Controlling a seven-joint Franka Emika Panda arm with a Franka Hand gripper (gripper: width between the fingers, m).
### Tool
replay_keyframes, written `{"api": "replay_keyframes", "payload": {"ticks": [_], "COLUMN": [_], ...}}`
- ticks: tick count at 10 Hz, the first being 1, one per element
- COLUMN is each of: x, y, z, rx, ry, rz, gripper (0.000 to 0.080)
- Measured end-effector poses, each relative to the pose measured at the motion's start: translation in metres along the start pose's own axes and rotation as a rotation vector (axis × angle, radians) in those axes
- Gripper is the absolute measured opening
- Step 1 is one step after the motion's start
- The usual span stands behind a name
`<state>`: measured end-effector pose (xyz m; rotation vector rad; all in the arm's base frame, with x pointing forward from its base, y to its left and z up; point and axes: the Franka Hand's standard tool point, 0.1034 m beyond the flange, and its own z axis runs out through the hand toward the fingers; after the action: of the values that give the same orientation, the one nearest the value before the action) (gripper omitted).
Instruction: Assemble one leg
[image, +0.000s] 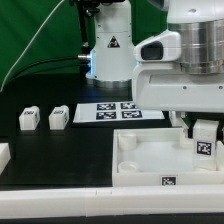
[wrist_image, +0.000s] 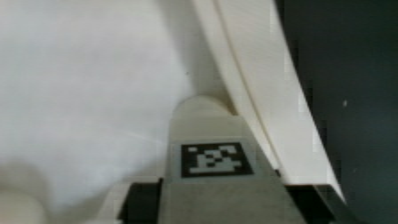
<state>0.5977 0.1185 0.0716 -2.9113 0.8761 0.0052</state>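
My gripper (image: 204, 138) is shut on a leg (image: 204, 141), a small white block with a black-and-white tag facing the camera. It holds the leg upright over the right front corner of the large white tray-like piece (image: 140, 160). In the wrist view the leg (wrist_image: 217, 135) runs between my two dark fingers (wrist_image: 153, 200), tag up, its far end at the tray's corner by the raised rim (wrist_image: 267, 90). Whether the leg touches the tray's floor I cannot tell. Two more legs (image: 29, 119) (image: 58, 117) stand on the black table at the exterior view's left.
The marker board (image: 115, 112) lies on the table behind the tray. The robot base (image: 108, 50) stands behind it. Another white part (image: 4, 156) shows at the left edge. A white strip runs along the front edge (image: 100, 205).
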Motion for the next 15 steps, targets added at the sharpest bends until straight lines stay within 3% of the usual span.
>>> {"api": "replay_keyframes", "payload": {"ticks": [7, 9, 11, 12, 13, 15], "x": [-0.0045, -0.0048, -0.005, -0.0053, -0.0066, -0.0088], "y": [-0.0039, -0.0046, -0.0044, -0.0046, -0.0031, -0.0012], "z": [0.0034, 0.0038, 0.0043, 0.0045, 0.0052, 0.0042], "rx": [0.033, 0.034, 0.035, 0.035, 0.019, -0.045], "ry": [-0.05, -0.052, -0.051, -0.051, -0.055, -0.071], "rz": [0.701, 0.757, 0.683, 0.683, 0.593, 0.273], "gripper": [0.0297, 0.0297, 0.0545, 0.0616, 0.0616, 0.0648]}}
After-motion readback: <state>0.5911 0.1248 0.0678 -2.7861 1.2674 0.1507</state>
